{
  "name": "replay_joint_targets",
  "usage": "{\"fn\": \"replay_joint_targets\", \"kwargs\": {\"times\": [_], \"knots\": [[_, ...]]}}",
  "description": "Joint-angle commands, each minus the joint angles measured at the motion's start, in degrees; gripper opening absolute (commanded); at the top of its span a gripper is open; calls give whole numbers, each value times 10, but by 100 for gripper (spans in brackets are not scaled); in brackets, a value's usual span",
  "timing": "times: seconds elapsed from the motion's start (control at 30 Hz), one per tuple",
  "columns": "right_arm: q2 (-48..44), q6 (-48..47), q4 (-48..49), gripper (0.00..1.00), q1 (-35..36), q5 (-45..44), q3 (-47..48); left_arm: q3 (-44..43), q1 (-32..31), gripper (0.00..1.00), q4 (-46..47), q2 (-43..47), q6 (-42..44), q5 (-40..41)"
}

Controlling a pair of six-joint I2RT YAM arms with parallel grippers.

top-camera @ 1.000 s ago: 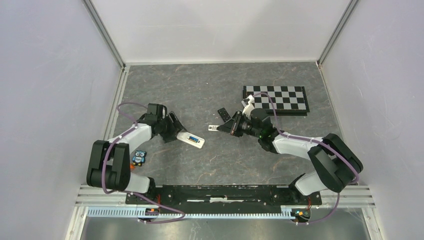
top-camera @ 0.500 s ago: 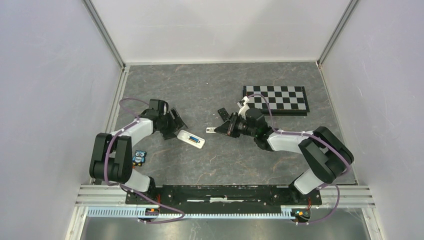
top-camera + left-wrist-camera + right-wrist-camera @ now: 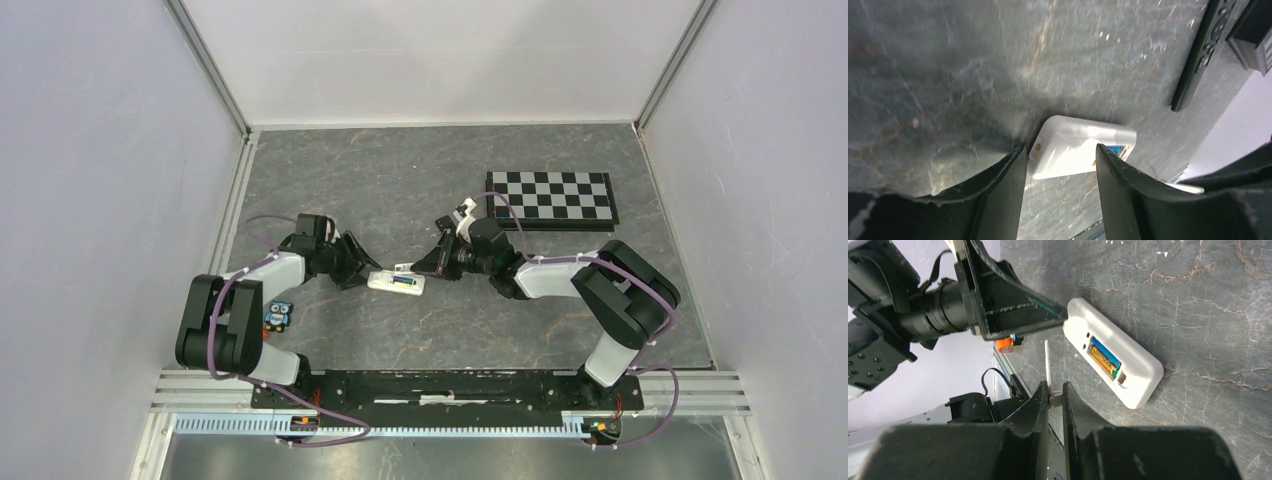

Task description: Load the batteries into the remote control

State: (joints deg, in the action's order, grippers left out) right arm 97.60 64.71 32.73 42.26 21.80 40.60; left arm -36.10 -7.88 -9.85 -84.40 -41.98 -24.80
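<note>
done: two batteries (image 3: 1104,359) in remote (image 3: 1140,377)
to do: cover (image 3: 1047,360), pinched in near-shut right claw (image 3: 1052,397)
left claw (image 3: 1060,150): half-open astride remote end, grip unclear

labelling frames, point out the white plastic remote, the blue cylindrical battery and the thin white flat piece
white plastic remote (image 3: 1144,372), right wrist view, solid end
blue cylindrical battery (image 3: 1106,353), right wrist view, mid-body
thin white flat piece (image 3: 1047,365), right wrist view, edge
</note>
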Motion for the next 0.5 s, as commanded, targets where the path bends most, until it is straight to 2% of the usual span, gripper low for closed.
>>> {"fn": "replay_joint_targets", "kwargs": {"times": [0.0, 0.1, 0.33, 0.47], "knots": [[9, 2, 7, 2, 4, -9, 25, 38, -2, 60, -3, 38, -32, -32], [14, -11, -21, 2, 8, -13, 32, 44, -2, 60, -5, 48, -28, -33], [46, -28, -70, 2, 14, -11, 59, 37, -2, 62, -55, 56, 7, 21], [58, -37, -89, 2, 15, -18, 76, 40, -2, 61, -48, 53, 13, 14]]}}
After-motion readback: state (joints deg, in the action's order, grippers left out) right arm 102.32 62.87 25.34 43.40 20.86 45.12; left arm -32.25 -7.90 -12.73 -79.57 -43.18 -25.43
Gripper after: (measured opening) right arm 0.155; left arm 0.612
